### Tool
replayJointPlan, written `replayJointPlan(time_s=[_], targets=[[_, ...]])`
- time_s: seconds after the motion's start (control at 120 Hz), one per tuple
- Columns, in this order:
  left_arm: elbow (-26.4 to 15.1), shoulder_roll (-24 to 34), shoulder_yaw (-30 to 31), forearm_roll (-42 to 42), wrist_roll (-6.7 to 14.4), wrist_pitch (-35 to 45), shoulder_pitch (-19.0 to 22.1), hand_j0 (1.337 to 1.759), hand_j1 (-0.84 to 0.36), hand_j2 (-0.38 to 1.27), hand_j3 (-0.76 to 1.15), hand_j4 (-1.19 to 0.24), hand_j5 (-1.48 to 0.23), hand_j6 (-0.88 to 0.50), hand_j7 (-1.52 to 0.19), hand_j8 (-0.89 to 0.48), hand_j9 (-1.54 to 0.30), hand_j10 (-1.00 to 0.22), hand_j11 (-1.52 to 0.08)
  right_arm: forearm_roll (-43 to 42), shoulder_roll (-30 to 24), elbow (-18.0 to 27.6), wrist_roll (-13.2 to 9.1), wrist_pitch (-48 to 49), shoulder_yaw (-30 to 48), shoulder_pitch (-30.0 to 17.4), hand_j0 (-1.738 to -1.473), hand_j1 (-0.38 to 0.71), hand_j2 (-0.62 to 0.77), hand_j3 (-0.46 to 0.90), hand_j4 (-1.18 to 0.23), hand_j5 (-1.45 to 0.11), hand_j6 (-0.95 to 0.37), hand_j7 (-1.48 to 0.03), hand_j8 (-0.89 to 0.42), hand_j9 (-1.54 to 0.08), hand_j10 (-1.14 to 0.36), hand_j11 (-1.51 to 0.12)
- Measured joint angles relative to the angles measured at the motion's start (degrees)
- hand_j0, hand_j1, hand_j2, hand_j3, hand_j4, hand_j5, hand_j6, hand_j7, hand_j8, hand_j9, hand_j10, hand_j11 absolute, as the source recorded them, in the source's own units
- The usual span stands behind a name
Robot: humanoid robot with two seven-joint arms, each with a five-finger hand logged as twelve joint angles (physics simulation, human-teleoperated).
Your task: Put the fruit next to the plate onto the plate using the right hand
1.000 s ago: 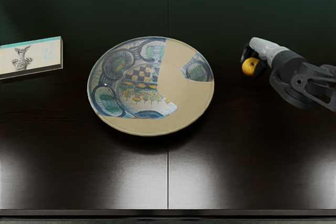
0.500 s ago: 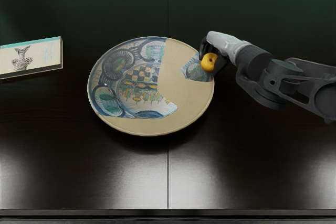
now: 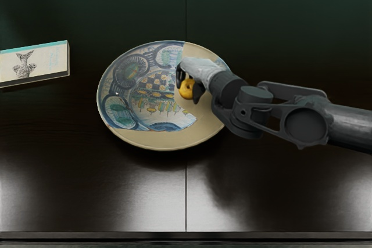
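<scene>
A small orange-yellow fruit (image 3: 186,89) is held in my right hand (image 3: 190,81), whose fingers are curled around it. The hand hangs over the middle of the large patterned plate (image 3: 133,126), which is beige with blue, green and yellow decoration. My right arm (image 3: 290,117) reaches in from the right edge and covers the plate's right rim. I cannot tell whether the fruit touches the plate's surface. The left arm does not show.
A flat box with a fish drawing (image 3: 33,62) lies at the left edge of the dark table (image 3: 186,201). A teal wall strip runs along the top.
My right hand has carried the fruit leftward, from beside the plate on the right, over its right rim, to above the plate's middle.
</scene>
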Motion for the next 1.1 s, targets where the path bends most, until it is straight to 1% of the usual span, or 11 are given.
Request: replayJointPlan(time_s=[0.1, 0.133, 0.25, 0.317, 0.392, 0.442, 0.533, 0.65, 0.775, 0.95, 1.1], targets=[[0.0, 0.0, 0.0, 0.0, 0.02, 0.0, 0.0, 1.658, 0.35, 0.0, 0.0, 0.0, 0.0, 0.0, 0.0, 0.0, 0.0, 0.0, 0.0, -0.2, 0.84, -0.76, -0.05, -0.05, -0.24, -0.11, -1.658, 0.29, 0.38, 0.0, -0.73, -1.09, -0.41, -1.01, -0.39, -1.1, -0.72, -1.12], [0.0, 0.0, 0.0, 0.01, 0.01, 0.0, 0.0, 1.658, 0.35, 0.0, 0.0, 0.0, 0.0, 0.0, 0.0, 0.0, 0.0, 0.0, 0.0, -0.18, 1.05, -0.89, -0.1, -0.12, -0.12, -0.16, -1.658, 0.26, 0.33, 0.0, -0.67, -1.0, -0.41, -0.93, -0.39, -1.01, -0.68, -1.03], [0.0, 0.0, 0.0, 0.01, 0.0, 0.0, 0.0, 1.658, 0.35, 0.0, 0.0, 0.0, 0.0, 0.0, 0.0, 0.0, 0.0, 0.0, 0.0, 2.06, 0.51, -0.68, 0.31, 0.21, 1.52, -0.27, -1.658, 0.02, 0.18, 0.0, -0.4, -0.59, -0.25, -0.55, -0.24, -0.6, -0.4, -0.61], [0.0, 0.0, 0.0, 0.0, 0.0, 0.0, 0.0, 1.658, 0.35, 0.0, 0.0, 0.0, 0.0, 0.0, 0.0, 0.0, 0.0, 0.0, 0.0, 4.29, -1.54, 0.77, 1.15, 0.4, 2.38, -0.15, -1.658, -0.07, 0.13, 0.0, -0.3, -0.44, -0.19, -0.41, -0.18, -0.44, -0.3, -0.45], [0.0, 0.0, 0.0, 0.0, -0.01, 0.0, 0.0, 1.658, 0.35, 0.0, 0.0, 0.0, 0.0, 0.0, 0.0, 0.0, 0.0, 0.0, 0.0, 7.1, -6.37, 4.79, 1.91, 1.47, 3.89, 0.03, -1.658, -0.15, 0.09, 0.0, -0.22, -0.32, -0.14, -0.3, -0.14, -0.32, -0.22, -0.32], [0.0, 0.0, 0.0, 0.0, 0.0, 0.0, 0.0, 1.658, 0.35, 0.0, 0.0, 0.0, 0.0, 0.0, 0.0, 0.0, 0.0, 0.0, 0.0, 10.16, -10.5, 6.99, 4.24, 4.99, 5.65, 0.03, -1.658, -0.18, 0.07, 0.0, -0.18, -0.26, -0.12, -0.24, -0.11, -0.26, -0.18, -0.26], [0.0, 0.0, 0.0, 0.0, 0.0, 0.0, 0.0, 1.658, 0.35, 0.0, 0.0, 0.0, 0.0, 0.0, 0.0, 0.0, 0.0, 0.0, 0.0, 16.42, -17.98, 9.02, 10.36, 13.85, 9.24, -0.11, -1.658, -0.23, 0.04, 0.0, -0.13, -0.18, -0.09, -0.17, -0.09, -0.18, -0.13, -0.18], [0.0, 0.0, 0.0, 0.0, -0.01, 0.0, 0.0, 1.658, 0.35, 0.0, 0.0, 0.0, 0.0, 0.0, 0.0, 0.0, 0.0, 0.0, 0.0, 22.53, -26.25, 9.84, 17.91, 22.5, 11.36, -0.27, -1.658, -0.26, 0.02, 0.0, -0.09, -0.12, -0.07, -0.11, -0.06, -0.12, -0.09, -0.12], [0.0, 0.0, -0.01, 0.01, 0.0, 0.0, 0.0, 1.658, 0.35, 0.0, 0.0, 0.0, 0.0, 0.0, 0.0, 0.0, 0.0, 0.0, 0.0, 26.54, -33.35, 9.88, 24.27, 29.08, 12.03, -0.33, -1.658, -0.29, 0.01, 0.0, -0.06, -0.09, -0.05, -0.08, -0.05, -0.09, -0.06, -0.09], [0.0, 0.0, -0.01, 0.01, 0.0, 0.0, 0.0, 1.658, 0.35, 0.0, 0.0, 0.0, 0.0, 0.0, 0.0, 0.0, 0.0, 0.0, 0.0, 29.53, -40.39, 9.09, 30.66, 36.52, 12.18, -0.41, -1.658, -0.3, 0.0, 0.0, -0.05, -0.06, -0.04, -0.06, -0.04, -0.06, -0.05, -0.06], [-0.43, 0.0, -0.06, 0.03, -0.01, -0.29, -0.25, 1.658, 0.35, 0.0, 0.0, 0.0, 0.0, 0.0, 0.0, 0.0, 0.0, 0.0, 0.0, 30.49, -42.59, 7.91, 32.63, 39.74, 12.09, -0.6, -1.658, -0.31, 0.0, 0.0, -0.04, -0.05, -0.04, -0.05, -0.04, -0.05, -0.04, -0.05]])
